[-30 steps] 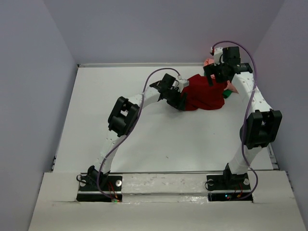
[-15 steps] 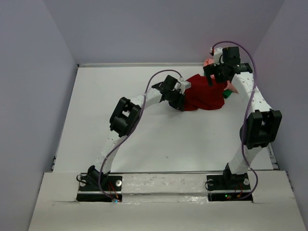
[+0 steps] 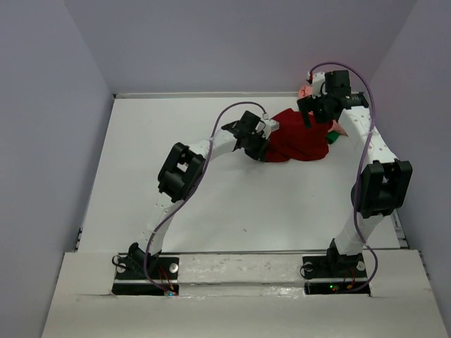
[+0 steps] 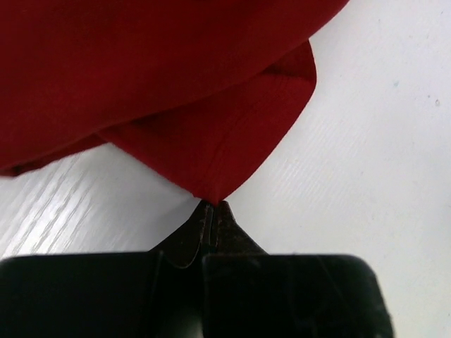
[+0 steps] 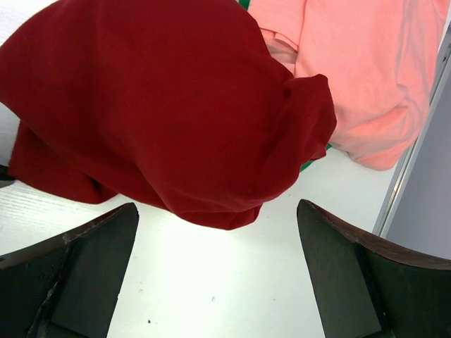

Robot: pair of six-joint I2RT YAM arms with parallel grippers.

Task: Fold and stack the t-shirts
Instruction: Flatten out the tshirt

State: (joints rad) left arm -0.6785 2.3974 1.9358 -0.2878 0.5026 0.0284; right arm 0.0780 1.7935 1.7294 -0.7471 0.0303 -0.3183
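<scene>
My left gripper (image 4: 213,210), fingers together, pinches a corner of the dark red t-shirt (image 4: 176,77), at upper right in the overhead view. My right gripper (image 5: 217,218) gapes above it, beside the salmon pink t-shirt (image 5: 366,70).

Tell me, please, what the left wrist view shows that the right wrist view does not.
Only the left wrist view shows the pinch up close: the left gripper shut on a corner of the dark red shirt. Only the right wrist view shows the pink shirt, a sliver of green cloth and the right gripper, open above the pile. Both show the dark red shirt lying on the white table.
</scene>
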